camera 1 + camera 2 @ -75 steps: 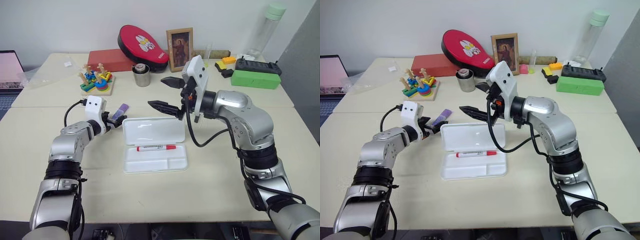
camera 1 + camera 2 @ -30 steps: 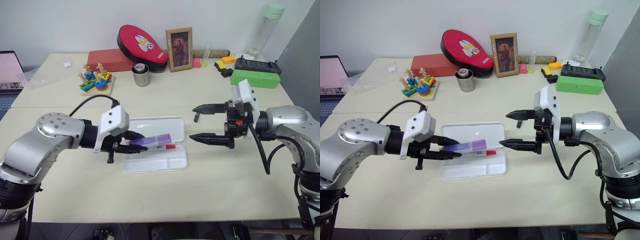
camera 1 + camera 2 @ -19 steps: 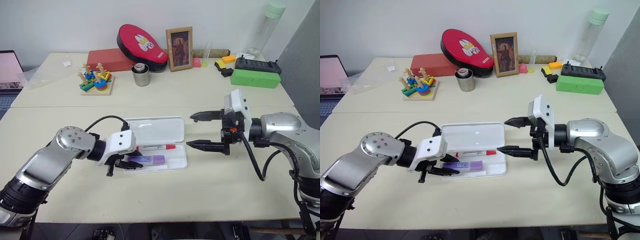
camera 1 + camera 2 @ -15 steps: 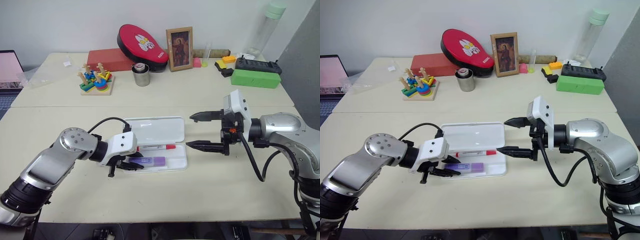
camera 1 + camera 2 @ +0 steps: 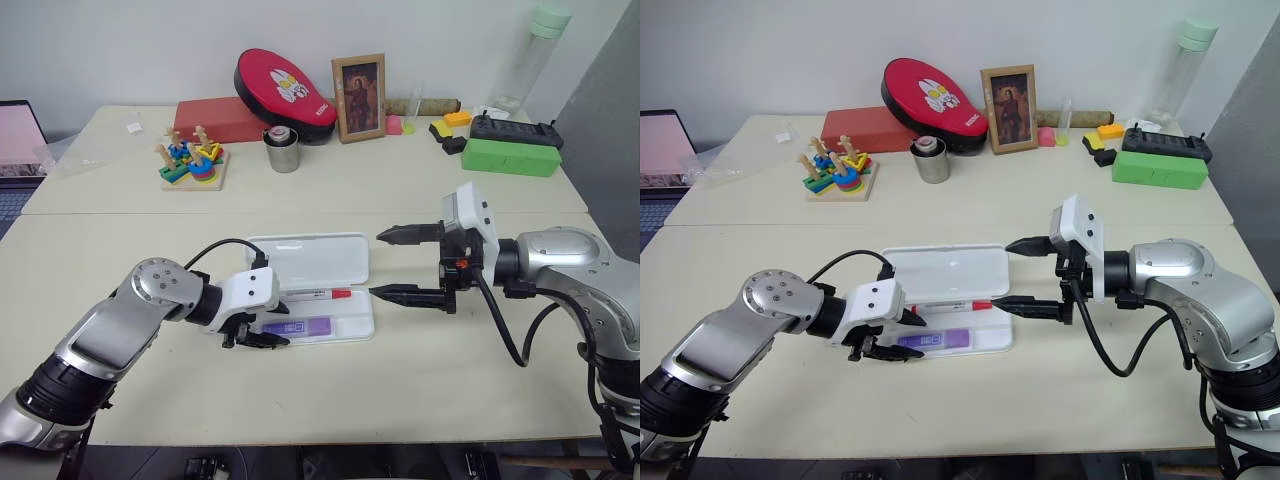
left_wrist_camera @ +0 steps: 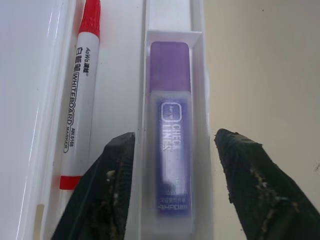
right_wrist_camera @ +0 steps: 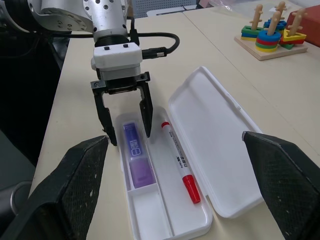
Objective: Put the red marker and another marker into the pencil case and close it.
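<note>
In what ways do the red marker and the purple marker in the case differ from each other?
The red marker is slim and long, with a white barrel and red ends; the purple marker is short, thick and lilac. The red marker lies in the wider compartment nearer the open lid; the purple marker lies in the narrow outer compartment, between the open fingers of the left gripper. Both lie flat, lengthwise, in the pencil case.
</note>
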